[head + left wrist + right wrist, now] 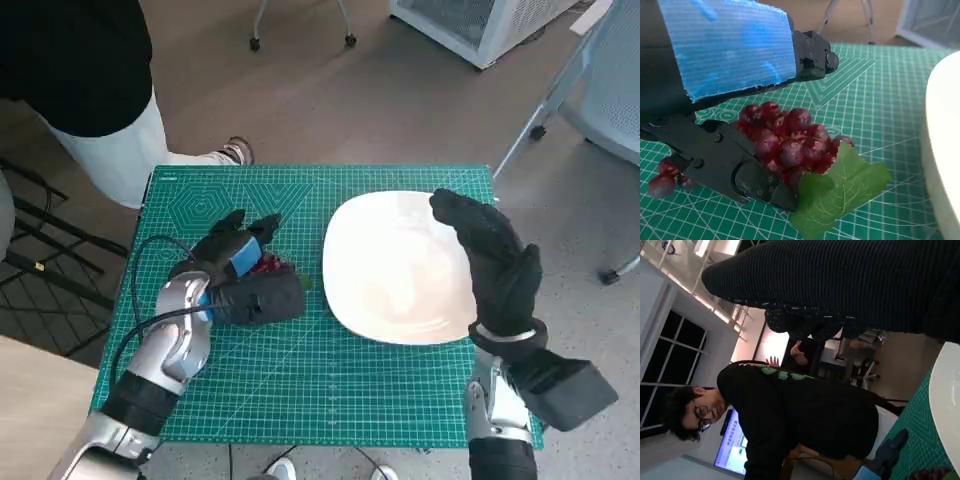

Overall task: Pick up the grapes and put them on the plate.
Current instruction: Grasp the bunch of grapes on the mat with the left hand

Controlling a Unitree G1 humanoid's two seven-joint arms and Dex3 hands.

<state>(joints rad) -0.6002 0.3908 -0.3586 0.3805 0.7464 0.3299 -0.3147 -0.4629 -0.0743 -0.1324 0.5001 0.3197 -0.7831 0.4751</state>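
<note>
A bunch of dark red grapes (270, 266) with a green leaf (840, 186) lies on the green cutting mat (300, 390), left of the white plate (400, 265). My left hand (235, 262) sits over the bunch. In the left wrist view the grapes (790, 142) lie between its fingers: a lower finger (730, 167) touches the bunch, while the upper fingers (812, 55) stand off above it. The bunch still rests on the mat. My right hand (490, 260) hovers with fingers extended over the plate's right rim, holding nothing.
A person in a black top and white trousers (110, 110) stands at the mat's far left corner and shows in the right wrist view (790, 415). Chair legs (300, 30) and a white cabinet (480, 25) stand on the floor beyond the table.
</note>
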